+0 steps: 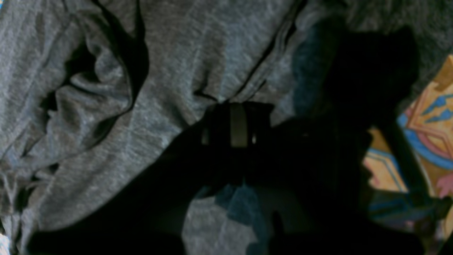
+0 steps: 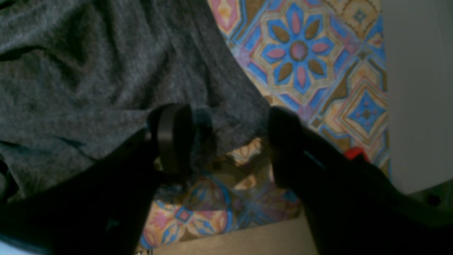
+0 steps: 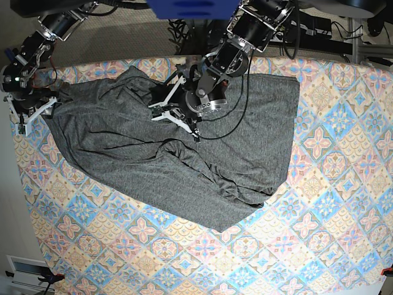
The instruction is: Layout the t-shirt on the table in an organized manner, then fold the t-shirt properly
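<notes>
Black cables (image 3: 319,27) on carpet (image 3: 129,37) – white vent (image 3: 27,270).

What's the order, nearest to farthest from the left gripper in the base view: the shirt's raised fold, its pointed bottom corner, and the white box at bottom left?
From the left gripper, jaws pinching the t-shirt:
1. raised fold, just below it, mid-shirt.
2. pointed bottom corner, lower, toward the view's right.
3. white box, far bottom left, off the shirt.

Place: a robotics lab or test room, not a home.
Bench: a wide table (image 3: 344,203) under a tile-print cover, used as a work surface.
Rig: two black robot arms mounted at its far edge, loose cables (image 3: 319,31) trailing behind them.
Floor: plain beige, with black cables on it.
</notes>
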You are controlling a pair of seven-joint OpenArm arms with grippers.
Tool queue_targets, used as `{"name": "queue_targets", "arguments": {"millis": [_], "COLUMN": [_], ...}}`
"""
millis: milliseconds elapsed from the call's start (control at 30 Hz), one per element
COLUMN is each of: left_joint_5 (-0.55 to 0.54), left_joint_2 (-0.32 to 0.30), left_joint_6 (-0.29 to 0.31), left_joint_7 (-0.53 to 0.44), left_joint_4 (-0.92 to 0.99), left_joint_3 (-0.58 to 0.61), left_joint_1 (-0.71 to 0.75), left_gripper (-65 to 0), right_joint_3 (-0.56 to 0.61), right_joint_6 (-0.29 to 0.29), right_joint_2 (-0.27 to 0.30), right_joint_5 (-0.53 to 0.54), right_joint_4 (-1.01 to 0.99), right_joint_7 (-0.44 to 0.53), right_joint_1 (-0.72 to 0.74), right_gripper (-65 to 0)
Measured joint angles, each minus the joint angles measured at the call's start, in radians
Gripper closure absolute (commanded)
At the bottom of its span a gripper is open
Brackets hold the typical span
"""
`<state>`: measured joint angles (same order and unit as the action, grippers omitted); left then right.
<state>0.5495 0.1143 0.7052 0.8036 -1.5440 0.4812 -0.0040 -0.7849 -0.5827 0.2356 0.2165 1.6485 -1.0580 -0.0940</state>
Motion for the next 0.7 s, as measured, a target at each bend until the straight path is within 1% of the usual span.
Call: {"name": "queue_targets", "arguments": {"millis": [133, 233, 333, 400, 467, 567, 700], "left_joint_5": [0.029, 0.029, 0.022, 0.013, 0.019, 0.018, 0.013], "left_joint_2": [-0.01, -0.013, -0.011, -0.051, -0.078, -0.123, -0.165], "left_joint_6": [-0.003, -0.004, -0.002, 0.001, 0.001, 0.002, 0.002], "left_joint_7": [0.04, 0.052, 0.128, 0.137, 0.141, 0.14, 0.14], "left_joint_4": [-0.113, -0.196, -0.221, -0.247, -0.259, -0.273, -0.338], "left_joint_3": [-0.082, -0.099, -0.098, -0.091, -0.095, -0.131, -0.278], "left_joint_1": [0.032, 0.035, 0.035, 0.044, 0.051, 0.078, 0.141], "left_gripper": [-5.0, -5.0, -5.0, -5.0, -4.9, -4.9, -4.9], "right_joint_3": [0.0, 0.0, 0.0, 0.0, 0.0, 0.001, 0.002], "right_joint_6": [0.0, 0.0, 0.0, 0.0, 0.0, 0.0, 0.0], "right_joint_2": [0.0, 0.0, 0.0, 0.0, 0.001, -0.001, 0.0], "right_joint_5": [0.0, 0.0, 0.0, 0.0, 0.0, 0.0, 0.0], "right_joint_4": [0.0, 0.0, 0.0, 0.0, 0.0, 0.0, 0.0], "right_joint_7": [0.0, -0.001, 0.0, -0.001, -0.001, -0.001, -0.001], "right_joint_1": [-0.002, -0.002, -0.002, -0.003, -0.002, -0.002, -0.003], "right_gripper": [-32.9, -32.9, -32.9, -32.9, -32.9, -32.9, -32.9]}}
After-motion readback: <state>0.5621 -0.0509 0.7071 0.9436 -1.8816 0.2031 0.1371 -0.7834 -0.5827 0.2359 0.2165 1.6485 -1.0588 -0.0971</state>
